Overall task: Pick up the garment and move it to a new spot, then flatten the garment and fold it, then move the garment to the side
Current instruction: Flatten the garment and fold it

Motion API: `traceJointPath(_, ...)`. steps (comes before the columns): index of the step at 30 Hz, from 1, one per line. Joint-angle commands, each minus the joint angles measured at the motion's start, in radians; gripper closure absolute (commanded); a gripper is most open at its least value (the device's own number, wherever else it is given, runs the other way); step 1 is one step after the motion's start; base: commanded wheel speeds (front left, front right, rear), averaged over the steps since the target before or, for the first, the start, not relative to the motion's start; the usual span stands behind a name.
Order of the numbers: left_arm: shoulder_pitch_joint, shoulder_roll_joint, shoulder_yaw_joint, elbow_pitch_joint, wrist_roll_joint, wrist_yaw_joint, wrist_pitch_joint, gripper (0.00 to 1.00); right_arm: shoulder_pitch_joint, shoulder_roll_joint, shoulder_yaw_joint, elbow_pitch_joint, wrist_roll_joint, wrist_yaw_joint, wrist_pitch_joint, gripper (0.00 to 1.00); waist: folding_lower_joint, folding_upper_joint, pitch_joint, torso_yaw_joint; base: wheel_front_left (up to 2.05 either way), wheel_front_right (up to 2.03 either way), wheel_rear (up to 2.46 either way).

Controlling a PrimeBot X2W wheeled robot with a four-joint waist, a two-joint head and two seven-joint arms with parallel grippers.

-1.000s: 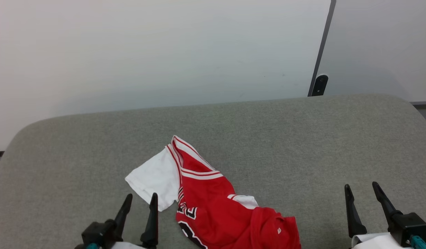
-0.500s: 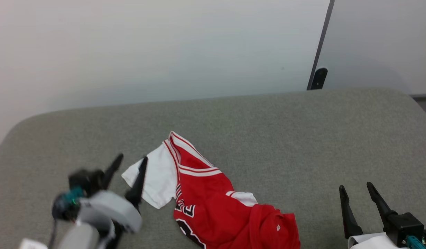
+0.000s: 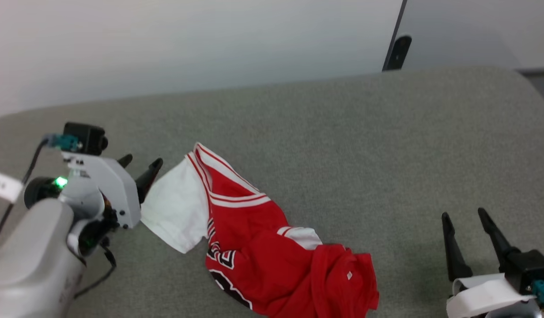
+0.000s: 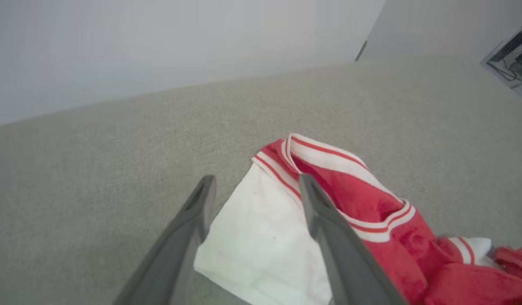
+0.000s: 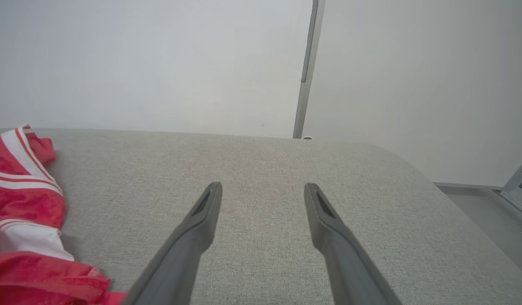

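The garment (image 3: 258, 238), a red jersey with a white sleeve, striped trim and black numbers, lies crumpled on the grey padded surface near the front middle. In the left wrist view the garment's white sleeve (image 4: 261, 237) lies under and between my fingers. My left gripper (image 3: 141, 165) is open, raised at the left, its tips beside the sleeve's upper left corner and holding nothing. My right gripper (image 3: 464, 214) stands open at the lower right, well clear of the garment. The right wrist view shows my right gripper (image 5: 263, 186) over bare fabric, with the garment (image 5: 23, 212) at the left edge.
The grey padded surface (image 3: 364, 145) has rounded corners and free room behind and to the right of the garment. A pale wall stands behind it, with a dark vertical post (image 3: 393, 44) at the back right. A strip of floor (image 5: 490, 212) shows past the right edge.
My left arm has swung forward and left to the white sleeve's corner. The head camera has tilted down, shifting the whole picture. The right gripper has moved slightly and the garment stays put.
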Motion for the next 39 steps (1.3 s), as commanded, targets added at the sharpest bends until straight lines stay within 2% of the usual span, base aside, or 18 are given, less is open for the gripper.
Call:
traceJointPath(1, -0.039, 0.012, -0.025, 0.022, -0.020, -0.002, 0.047, 0.00, -0.018, -0.007, -0.002, -0.005, 0.008, -0.001, -0.001, 0.00, 0.0000, -0.0001, 0.058, -0.013, 0.00, 0.00, 0.00)
traceJointPath(10, -0.159, 0.030, -0.150, 0.117, -0.095, -0.002, 0.275, 0.00, -0.046, -0.011, 0.003, -0.004, 0.020, -0.001, 0.006, 0.00, 0.0000, -0.0001, 0.103, -0.009, 0.00, 0.00, 0.00)
traceJointPath(18, -0.239, 0.057, -0.231, 0.224, -0.078, -0.002, 0.364, 0.00, -0.071, -0.020, 0.014, -0.014, 0.037, -0.001, 0.017, 0.00, 0.0000, -0.0001, 0.140, -0.022, 0.00, 0.00, 0.00)
traceJointPath(31, -0.291, -0.038, -0.274, 0.427, -0.079, 0.007, 0.434, 0.02, -0.096, -0.027, 0.023, -0.040, 0.058, -0.001, 0.044, 0.00, 0.0000, -0.0001, 0.205, -0.030, 0.00, 0.00, 0.00)
traceJointPath(32, -0.291, -0.045, -0.277, 0.436, -0.081, 0.006, 0.436, 0.34, -0.096, -0.030, 0.031, -0.043, 0.064, -0.001, 0.049, 0.00, 0.0000, -0.0001, 0.206, -0.029, 0.00, 0.00, 0.00)
traceJointPath(33, -0.292, -0.054, -0.279, 0.442, -0.085, 0.005, 0.437, 0.53, -0.096, -0.036, 0.038, -0.046, 0.067, -0.001, 0.053, 0.00, 0.0000, -0.0001, 0.208, -0.027, 0.00, 0.00, 0.00)
traceJointPath(35, -0.297, -0.066, -0.283, 0.453, -0.090, 0.003, 0.437, 0.70, -0.102, -0.049, 0.066, -0.054, 0.086, -0.001, 0.065, 0.00, 0.0000, -0.0001, 0.209, -0.022, 0.00, 0.00, 0.00)
traceJointPath(36, -0.300, -0.068, -0.286, 0.457, -0.091, 0.002, 0.438, 0.83, -0.106, -0.058, 0.077, -0.059, 0.089, -0.001, 0.074, 0.00, 0.0000, -0.0001, 0.208, -0.020, 0.00, 0.00, 0.00)
traceJointPath(37, -0.302, -0.070, -0.292, 0.459, -0.089, 0.002, 0.441, 1.00, -0.110, -0.069, 0.095, -0.067, 0.102, -0.001, 0.082, 0.00, 0.0000, -0.0001, 0.206, -0.017, 0.00, 0.00, 0.00)
traceJointPath(39, -0.305, -0.073, -0.294, 0.460, -0.094, 0.000, 0.435, 1.00, -0.113, -0.088, 0.121, -0.079, 0.132, -0.001, 0.107, 0.00, 0.0000, -0.0001, 0.203, -0.011, 0.00, 0.00, 0.00)
